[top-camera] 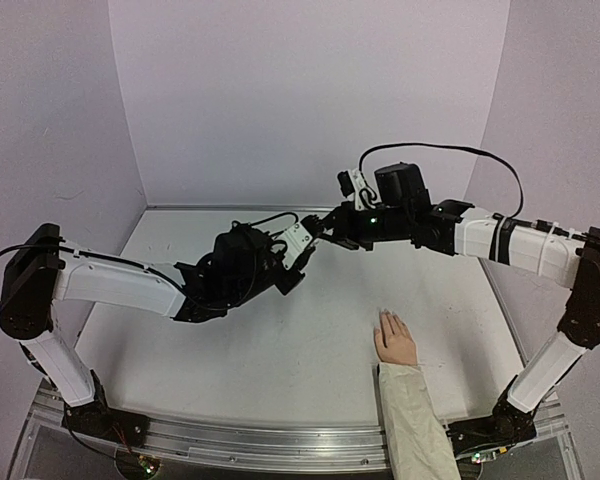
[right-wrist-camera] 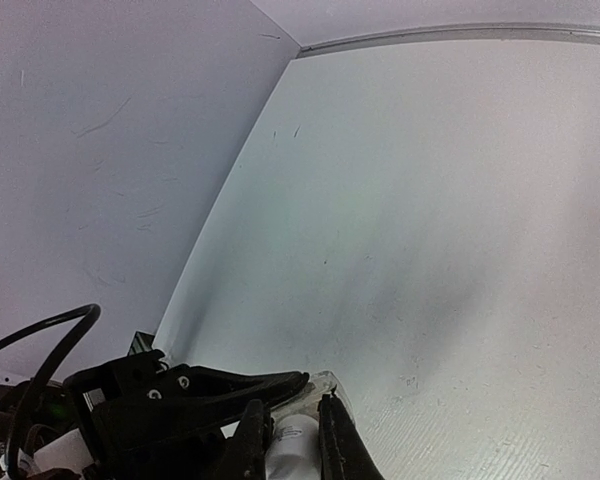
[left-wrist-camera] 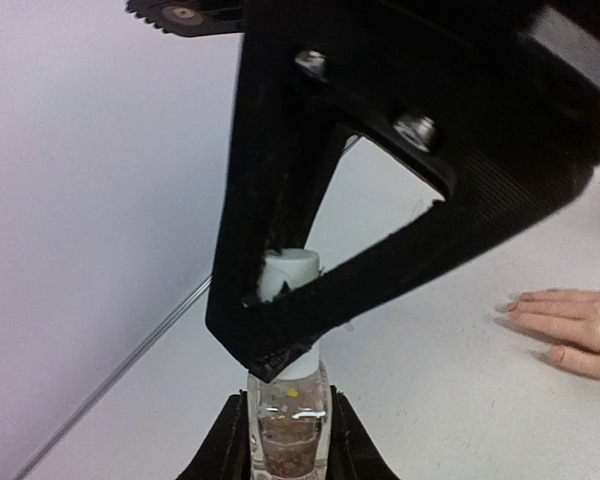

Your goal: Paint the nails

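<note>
Above the worktop [top-camera: 280, 350], we see left end effector [left-wrist-camera: 288, 445] clamping the bottle [left-wrist-camera: 290, 405], right end effector [right-wrist-camera: 295, 430] pinching its cap [left-wrist-camera: 288, 270], hand [top-camera: 395, 340] flat below.

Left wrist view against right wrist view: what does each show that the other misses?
Only the left wrist view shows the hand, lying flat on the table, and the bottle, clear with brownish liquid, clamped in the left gripper. Only the right wrist view shows a black cable looping at lower left. Both show the white cap with the right gripper shut on it.
</note>
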You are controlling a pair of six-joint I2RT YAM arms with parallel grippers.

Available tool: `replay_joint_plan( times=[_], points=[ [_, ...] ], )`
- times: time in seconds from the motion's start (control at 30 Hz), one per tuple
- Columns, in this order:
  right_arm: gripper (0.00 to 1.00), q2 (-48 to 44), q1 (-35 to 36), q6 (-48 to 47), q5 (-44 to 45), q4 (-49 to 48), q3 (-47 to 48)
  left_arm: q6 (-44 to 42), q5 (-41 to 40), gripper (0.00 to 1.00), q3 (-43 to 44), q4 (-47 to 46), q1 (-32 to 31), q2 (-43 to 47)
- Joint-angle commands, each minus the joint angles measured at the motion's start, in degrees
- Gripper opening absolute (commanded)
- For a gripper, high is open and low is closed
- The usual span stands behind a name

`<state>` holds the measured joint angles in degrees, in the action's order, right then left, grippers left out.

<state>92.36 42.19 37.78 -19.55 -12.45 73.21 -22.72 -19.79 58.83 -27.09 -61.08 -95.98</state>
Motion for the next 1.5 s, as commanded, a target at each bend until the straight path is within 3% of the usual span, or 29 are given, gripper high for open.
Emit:
replay_joint_plan(
  times=[0.0,0.13,0.23,0.37,0.43,0.5,0.53,0.6,0.67,0.77,0.9,0.97,1.07,1.17,1.37,1.47],
  points=[
    [0.00,-0.6,0.6,-1.1,-1.1,-3.0,1.2,1.1,2.1,0.10,2.0,-2.7,-0.3,2.0],
    [0.00,-0.8,0.6,-5.3,-2.2,-2.9,2.2,3.6,6.9,0.00,-0.4,-1.3,-0.3,4.9],
    [0.00,-1.3,0.6,-12.6,-5.3,-2.6,3.2,7.2,16.8,0.00,-2.8,0.4,0.3,8.5],
    [0.00,-2.2,0.6,-27.2,-15.7,-2.3,2.6,19.3,41.4,0.00,-4.3,2.6,6.0,13.7],
    [0.00,-2.5,0.5,-34.8,-28.7,-2.2,1.5,29.9,57.7,0.00,-2.9,2.6,11.2,13.9],
    [0.00,-2.5,0.6,-41.7,-44.3,-2.0,0.5,35.0,72.2,0.00,-0.2,2.7,13.7,12.4],
    [0.00,-2.5,0.5,-42.7,-47.6,-2.0,0.1,36.8,77.8,0.00,1.4,2.7,14.1,11.6],
    [0.00,-1.4,0.4,-42.7,-50.4,-1.6,0.7,39.5,84.9,0.00,3.4,2.7,14.1,10.4],
    [0.00,-0.5,0.5,-42.8,-50.5,-0.4,1.6,41.2,86.5,0.00,4.0,2.6,14.1,10.4],
    [0.00,-1.2,0.4,-43.5,-48.9,-0.2,1.2,39.6,81.5,0.00,2.1,2.6,14.1,12.3],
    [0.00,-1.7,0.4,-41.7,-43.1,-0.2,2.0,35.6,67.3,0.00,-1.3,2.7,14.0,15.5],
    [0.16,-2.0,0.4,-39.9,-37.5,-0.2,2.6,33.2,56.3,0.00,-3.4,3.0,13.3,16.9],
    [0.57,-2.6,0.4,-35.6,-26.8,-0.2,3.0,29.4,42.3,0.00,-5.2,4.0,12.4,18.5],
    [0.76,-2.6,0.4,-31.1,-16.5,-0.1,3.8,23.3,29.2,0.00,-6.0,5.1,9.9,19.5],
    [0.78,-1.6,0.5,-18.1,-7.5,0.6,7.6,14.0,9.3,0.00,-4.5,5.3,5.1,17.5],
    [0.76,-1.1,0.7,-11.1,-4.3,-0.1,8.9,12.5,3.2,0.00,-2.9,5.5,3.7,15.4]
  ],
)
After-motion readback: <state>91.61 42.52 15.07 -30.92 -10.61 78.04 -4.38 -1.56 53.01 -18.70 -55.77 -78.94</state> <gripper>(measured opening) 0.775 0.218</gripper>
